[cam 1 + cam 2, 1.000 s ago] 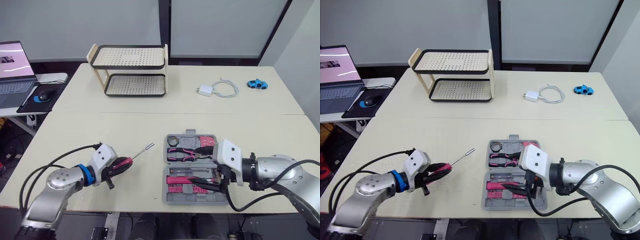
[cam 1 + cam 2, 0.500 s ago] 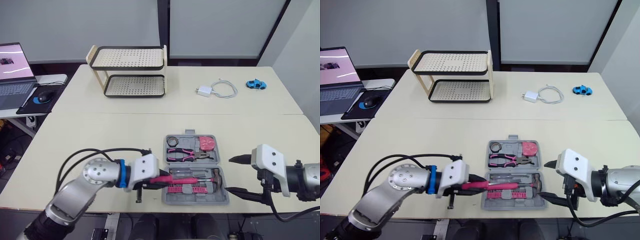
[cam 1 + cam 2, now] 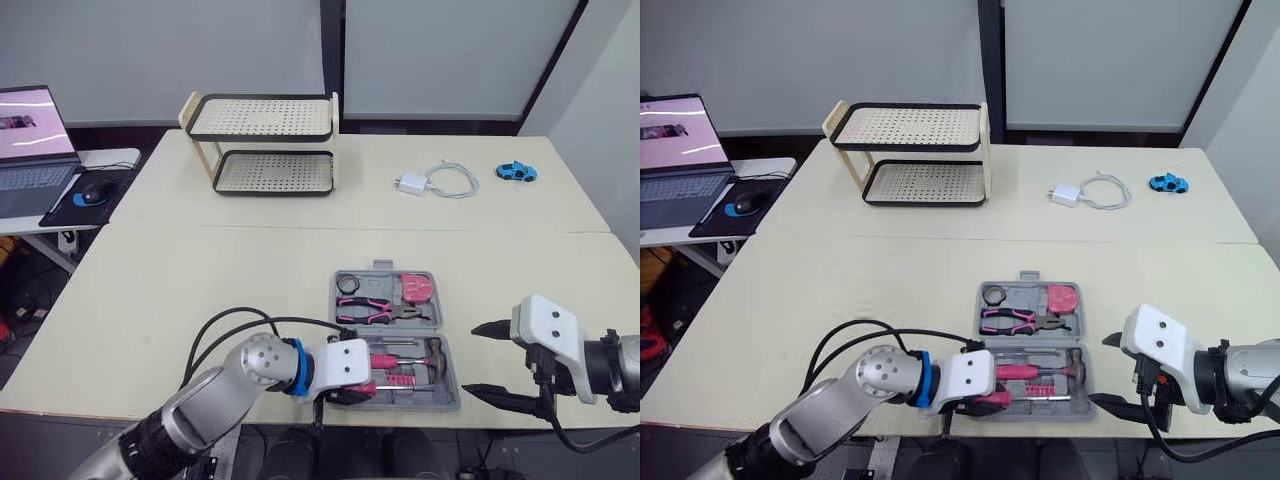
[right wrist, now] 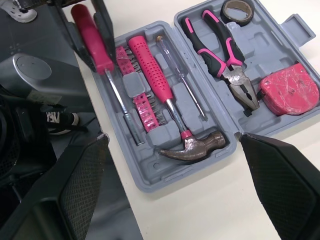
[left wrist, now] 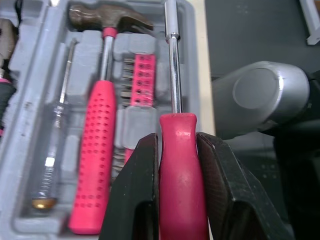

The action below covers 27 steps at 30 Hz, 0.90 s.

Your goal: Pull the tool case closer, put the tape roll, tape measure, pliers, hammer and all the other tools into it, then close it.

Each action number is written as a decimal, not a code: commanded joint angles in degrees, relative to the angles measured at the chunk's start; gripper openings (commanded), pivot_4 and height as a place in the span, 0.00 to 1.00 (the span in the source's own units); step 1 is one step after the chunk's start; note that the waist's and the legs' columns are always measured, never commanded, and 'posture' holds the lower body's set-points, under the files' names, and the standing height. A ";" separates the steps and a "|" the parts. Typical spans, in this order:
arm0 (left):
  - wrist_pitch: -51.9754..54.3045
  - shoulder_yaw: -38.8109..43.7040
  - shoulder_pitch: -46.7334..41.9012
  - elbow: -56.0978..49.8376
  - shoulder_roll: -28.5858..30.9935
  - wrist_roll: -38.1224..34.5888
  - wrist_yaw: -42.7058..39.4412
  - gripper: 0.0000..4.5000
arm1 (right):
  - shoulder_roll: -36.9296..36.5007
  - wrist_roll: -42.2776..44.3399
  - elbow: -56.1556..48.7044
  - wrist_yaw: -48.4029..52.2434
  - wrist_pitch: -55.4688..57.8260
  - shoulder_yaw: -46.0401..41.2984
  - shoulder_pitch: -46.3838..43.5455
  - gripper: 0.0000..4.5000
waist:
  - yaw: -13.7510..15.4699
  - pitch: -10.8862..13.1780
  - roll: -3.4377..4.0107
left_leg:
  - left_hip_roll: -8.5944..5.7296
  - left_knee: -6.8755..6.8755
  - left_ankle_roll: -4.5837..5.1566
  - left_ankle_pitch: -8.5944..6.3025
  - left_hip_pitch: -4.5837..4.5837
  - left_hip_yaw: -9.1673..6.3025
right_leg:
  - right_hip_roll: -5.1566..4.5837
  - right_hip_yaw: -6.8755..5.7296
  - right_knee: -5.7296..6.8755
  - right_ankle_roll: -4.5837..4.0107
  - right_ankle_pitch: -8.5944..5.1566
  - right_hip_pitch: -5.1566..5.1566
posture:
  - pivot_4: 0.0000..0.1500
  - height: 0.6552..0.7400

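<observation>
Left wrist view shows left pincer (image 5: 177,136) clamped on the screwdriver (image 5: 183,170), shaft over the tool case (image 5: 30,102).

Bright, even indoor light from above, soft short shadows on the pale table (image 3: 200,280)

L gripper (image 5: 177,144) w/ red screwdriver (image 5: 183,192) over case (image 5: 20,117), by hammer (image 5: 95,150)

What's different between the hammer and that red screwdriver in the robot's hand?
The hammer lies free in its slot in the tool case; the screwdriver is clamped in the left gripper along the case's edge. The hammer's pink handle is dimpled, the screwdriver's smooth. The hammer ends in a dark head, the screwdriver in a thin shaft. Both lie roughly parallel.
</observation>
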 commanded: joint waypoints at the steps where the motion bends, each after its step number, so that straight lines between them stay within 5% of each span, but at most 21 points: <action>1: 3.28 -1.56 -3.15 -0.39 -2.89 -0.01 0.41 0.17 | -0.65 -0.40 -2.16 -0.67 0.50 -0.92 0.66 1.00 | 0.06 0.01 -0.02 | 0.00 0.00 0.00 0.00 -0.01 0.00 | 0.00 0.00 -0.01 0.00 0.00 0.00 | 1.00 1.00; 27: 0.17 -9.09 -1.92 7.76 -7.03 4.45 4.79 0.17 | -0.32 -0.88 -3.24 -0.74 0.55 -1.43 2.92 1.00 | 0.15 0.01 -0.02 | 0.00 -0.01 0.00 0.00 0.02 -0.03 | -0.02 0.00 -0.02 0.01 -0.01 0.02 | 1.00 1.00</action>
